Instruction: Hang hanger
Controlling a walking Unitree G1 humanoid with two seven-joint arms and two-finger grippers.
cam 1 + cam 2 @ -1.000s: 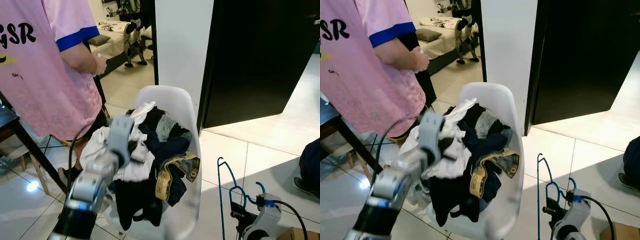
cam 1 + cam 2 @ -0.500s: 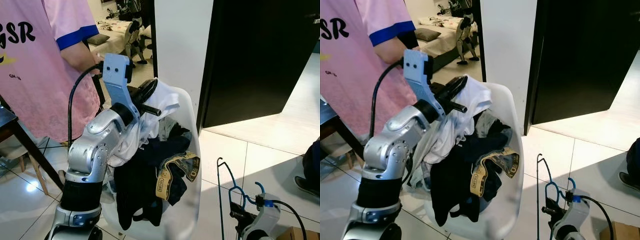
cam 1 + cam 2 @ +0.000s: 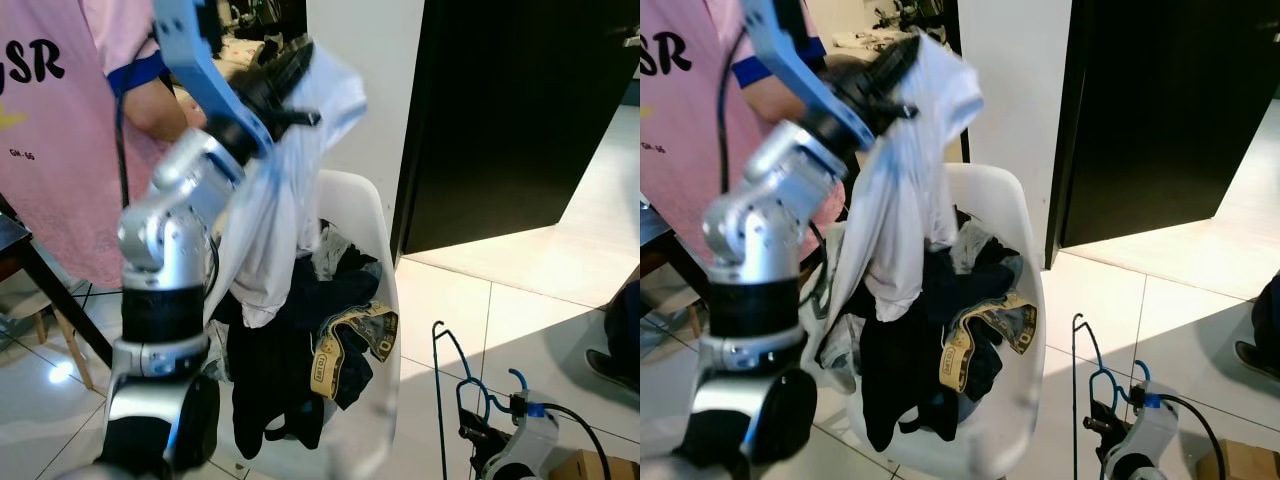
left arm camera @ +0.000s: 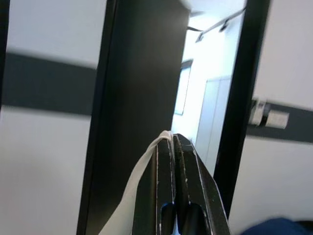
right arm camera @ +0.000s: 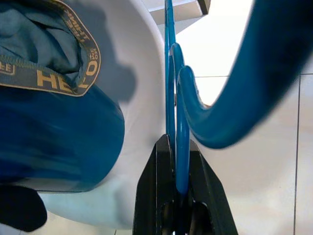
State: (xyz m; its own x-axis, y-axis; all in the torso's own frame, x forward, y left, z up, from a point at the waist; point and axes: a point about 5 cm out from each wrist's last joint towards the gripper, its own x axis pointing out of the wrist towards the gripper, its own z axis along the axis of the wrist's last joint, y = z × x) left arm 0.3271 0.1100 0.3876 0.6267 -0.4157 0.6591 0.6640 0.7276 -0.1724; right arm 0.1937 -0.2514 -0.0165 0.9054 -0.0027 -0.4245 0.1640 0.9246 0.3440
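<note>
My left gripper (image 3: 300, 62) is raised high above the white chair (image 3: 372, 300) and is shut on a white garment (image 3: 285, 215), which hangs down from its fingers toward the clothes pile. In the left wrist view the black fingers (image 4: 166, 181) are pressed together with white cloth (image 4: 137, 186) caught between them. Low at the right, my right gripper (image 3: 478, 435) is shut on a blue hanger (image 3: 445, 375), held upright beside the chair. The right wrist view shows the blue hanger (image 5: 182, 147) clamped between the fingers (image 5: 164, 191).
The white chair is heaped with dark clothes (image 3: 300, 350), among them a garment with a yellow lettered band (image 3: 350, 335). A person in a pink shirt (image 3: 60, 130) stands close at the left. A dark doorway (image 3: 510, 110) and white wall (image 3: 355, 80) lie behind; tiled floor (image 3: 540, 320) spreads right.
My left arm has lifted the white garment from the pile up to well above the chair back. The right gripper with the hanger has stayed put.
</note>
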